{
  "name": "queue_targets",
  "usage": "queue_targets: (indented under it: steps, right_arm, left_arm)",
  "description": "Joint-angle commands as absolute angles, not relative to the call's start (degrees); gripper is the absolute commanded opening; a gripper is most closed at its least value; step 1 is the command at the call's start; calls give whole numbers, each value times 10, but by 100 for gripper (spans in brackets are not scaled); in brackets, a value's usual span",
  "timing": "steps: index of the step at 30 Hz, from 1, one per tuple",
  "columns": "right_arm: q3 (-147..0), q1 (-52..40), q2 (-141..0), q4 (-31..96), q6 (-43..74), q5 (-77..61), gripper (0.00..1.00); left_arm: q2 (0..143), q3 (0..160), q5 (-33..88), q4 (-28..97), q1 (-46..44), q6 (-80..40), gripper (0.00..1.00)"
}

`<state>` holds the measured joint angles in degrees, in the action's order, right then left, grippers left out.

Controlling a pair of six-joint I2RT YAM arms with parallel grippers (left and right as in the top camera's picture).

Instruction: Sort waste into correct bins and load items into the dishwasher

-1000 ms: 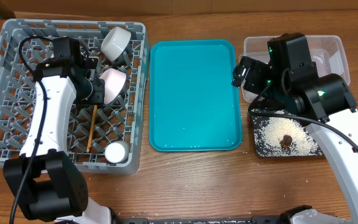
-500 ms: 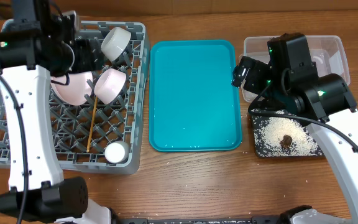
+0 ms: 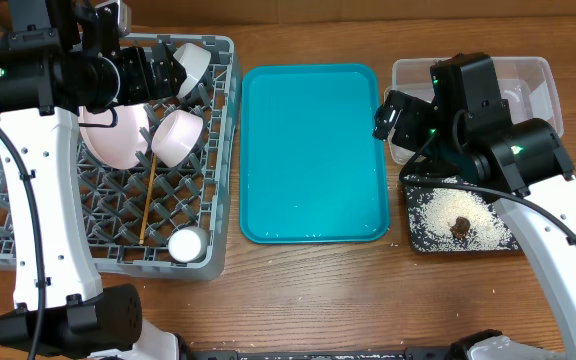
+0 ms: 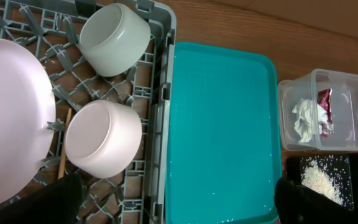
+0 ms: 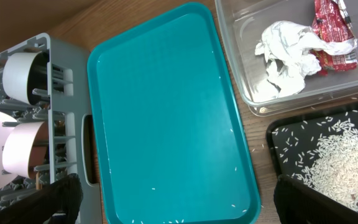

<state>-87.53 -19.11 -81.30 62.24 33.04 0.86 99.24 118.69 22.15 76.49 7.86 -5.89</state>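
The grey dishwasher rack (image 3: 68, 262) holds a pale pink plate (image 3: 108, 135) leaning on edge, a pale bowl (image 3: 176, 135), a white bowl (image 3: 193, 65), a small cup (image 3: 188, 243) and chopsticks (image 3: 149, 200). My left gripper (image 3: 163, 72) hangs open above the rack's back, nothing between its fingers (image 4: 67, 199). My right gripper (image 3: 388, 115) is open and empty over the teal tray's right edge. The clear tub (image 5: 253, 99) contains crumpled paper (image 5: 284, 53) and a red wrapper (image 5: 331, 31). Rice and a brown lump (image 3: 461, 226) lie in the black tray (image 3: 418, 243).
A teal serving tray (image 3: 313, 150) with a few stray grains (image 5: 166, 219) lies between the rack and the two bins. Wooden table (image 3: 368, 300) shows in front. The right arm's body stands over the clear tub (image 3: 538, 80).
My left gripper has opened wide and risen from low in the rack toward its back edge. The plate now shows, leaning in the rack. The right arm has not moved.
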Motion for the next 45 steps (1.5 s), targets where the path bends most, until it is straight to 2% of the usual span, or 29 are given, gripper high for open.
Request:
queue_targets:
  steps: [1, 7, 12, 19, 24, 30, 36, 45]
  right_arm:
    - [-874, -189, -812, 633, 327, 15, 100]
    - [-873, -185, -759, 641, 295, 83, 100]
    - [-818, -137, -665, 537, 167, 61, 100]
    - [-622, -32, -479, 361, 159, 11, 100]
    - [-418, 9, -305, 230, 98, -16, 100]
    - [-216, 12, -150, 96, 100, -38, 100]
    - [-90, 4, -50, 23, 111, -76, 100]
    - [-31, -9, -1, 13, 111, -73, 100]
  left_arm:
    - [994, 1193, 234, 763, 74, -66, 100]
    - [994, 1193, 234, 763, 74, -66, 100]
    - [994, 1193, 234, 763, 74, -66, 100]
    - [994, 1193, 234, 763, 74, -66, 100]
    - [994, 1193, 234, 763, 74, -66, 100]
    - [994, 1193, 234, 763, 74, -66, 100]
    - [994, 1193, 234, 763, 74, -66, 99]
    - [994, 1193, 234, 763, 74, -66, 100]
